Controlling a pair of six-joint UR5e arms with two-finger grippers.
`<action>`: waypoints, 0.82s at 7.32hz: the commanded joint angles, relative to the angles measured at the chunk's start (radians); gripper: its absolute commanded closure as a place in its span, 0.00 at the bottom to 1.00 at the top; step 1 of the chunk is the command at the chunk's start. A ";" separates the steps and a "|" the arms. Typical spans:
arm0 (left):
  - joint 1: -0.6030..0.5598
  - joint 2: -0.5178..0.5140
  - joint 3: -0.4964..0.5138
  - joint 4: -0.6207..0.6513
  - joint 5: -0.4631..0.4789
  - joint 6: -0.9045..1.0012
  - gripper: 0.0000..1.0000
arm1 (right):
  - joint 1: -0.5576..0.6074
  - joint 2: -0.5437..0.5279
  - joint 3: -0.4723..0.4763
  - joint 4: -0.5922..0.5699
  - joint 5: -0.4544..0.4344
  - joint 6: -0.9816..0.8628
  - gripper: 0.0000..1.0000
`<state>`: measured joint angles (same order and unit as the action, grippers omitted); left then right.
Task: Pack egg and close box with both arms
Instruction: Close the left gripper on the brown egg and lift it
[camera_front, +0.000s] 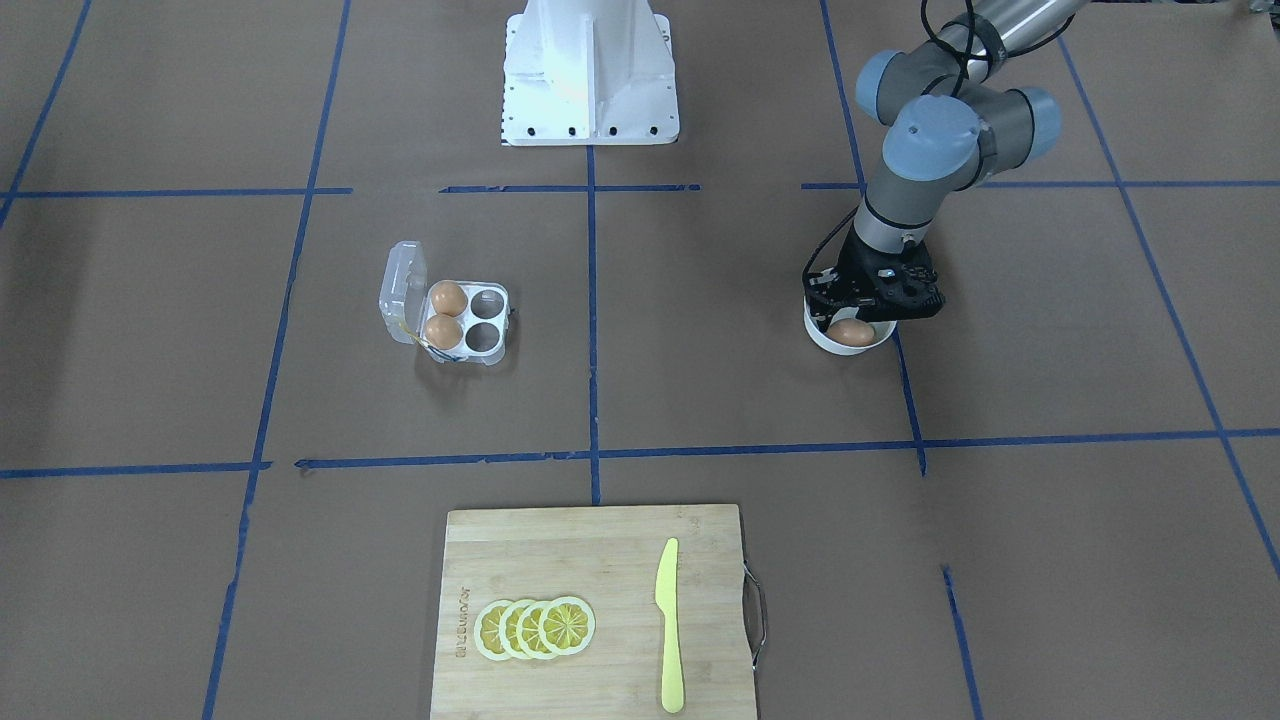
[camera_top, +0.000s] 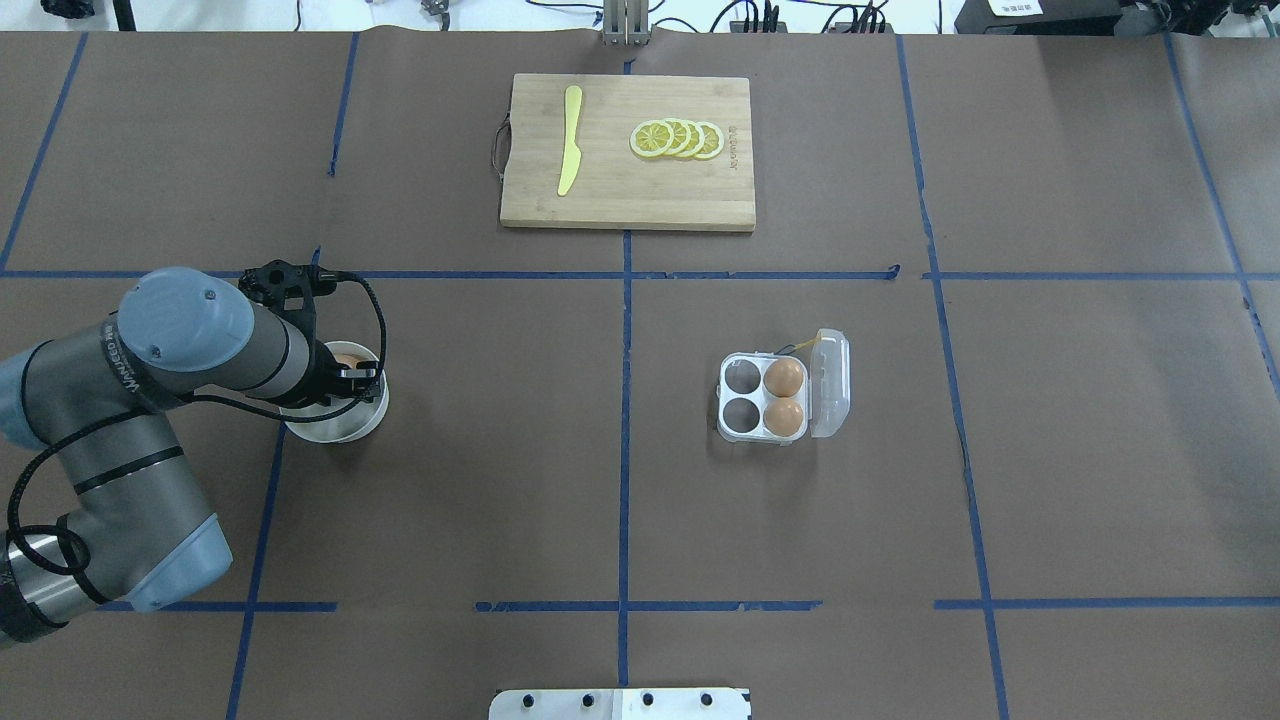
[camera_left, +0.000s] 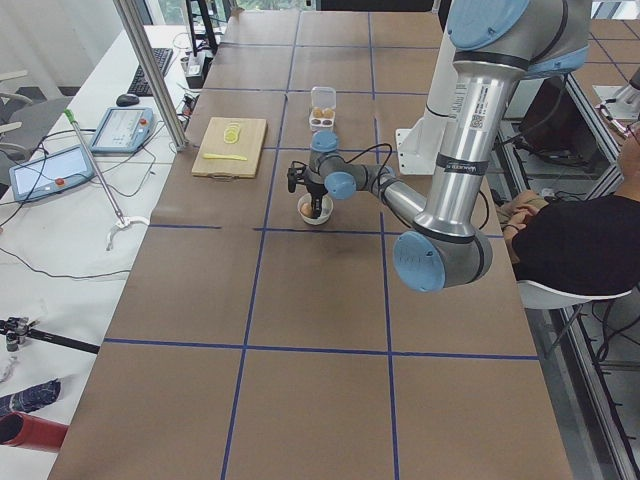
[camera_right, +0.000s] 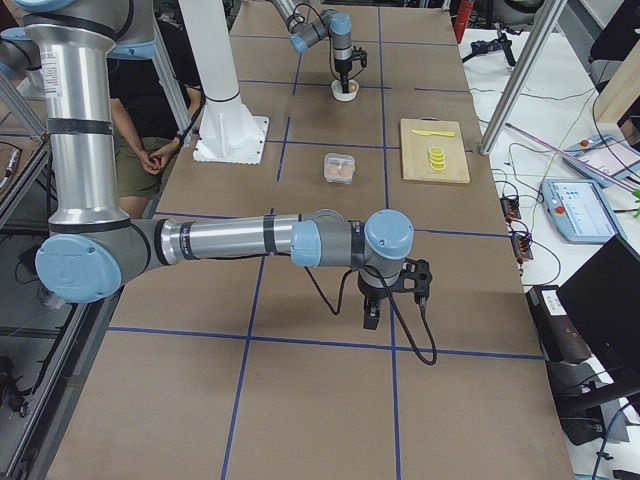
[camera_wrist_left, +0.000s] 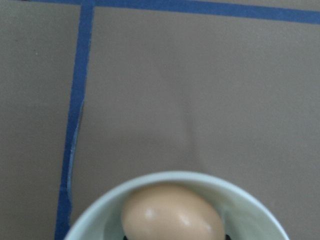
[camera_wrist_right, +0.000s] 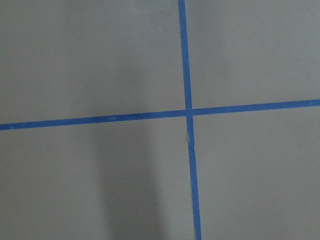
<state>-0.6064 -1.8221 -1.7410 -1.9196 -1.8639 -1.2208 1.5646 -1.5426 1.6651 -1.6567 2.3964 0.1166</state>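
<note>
The egg (camera_wrist_left: 172, 215) lies in the white bowl (camera_front: 822, 340) on the robot's left side of the table. My left gripper (camera_front: 856, 322) reaches down into the bowl, its fingertips tight against both sides of the egg (camera_front: 851, 332). The clear box (camera_front: 488, 322) stands open right of centre in the overhead view (camera_top: 742, 396). Its lid (camera_top: 831, 385) is folded back. Two eggs (camera_front: 447, 298) fill the cells beside the lid, and the other two cells are empty. My right gripper (camera_right: 370, 318) hovers well above bare table, far from the box. I cannot tell whether it is open or shut.
A wooden cutting board (camera_front: 600, 560) with lemon slices (camera_front: 535, 627) and a yellow knife (camera_front: 668, 625) lies at the far middle edge. The white pedestal base (camera_front: 590, 75) stands at the robot's side. A seated person (camera_left: 575, 245) is beside the table.
</note>
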 joint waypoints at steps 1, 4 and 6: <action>-0.007 0.003 -0.018 0.001 0.002 -0.002 0.76 | 0.000 -0.002 -0.001 0.000 0.001 0.000 0.00; -0.010 0.003 -0.035 0.002 0.000 -0.002 0.37 | 0.000 -0.002 -0.001 0.000 0.000 0.000 0.00; -0.022 0.001 -0.029 0.002 0.002 -0.003 0.23 | 0.000 -0.002 -0.001 0.000 0.001 0.000 0.00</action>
<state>-0.6221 -1.8191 -1.7727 -1.9176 -1.8634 -1.2236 1.5647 -1.5447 1.6651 -1.6567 2.3972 0.1166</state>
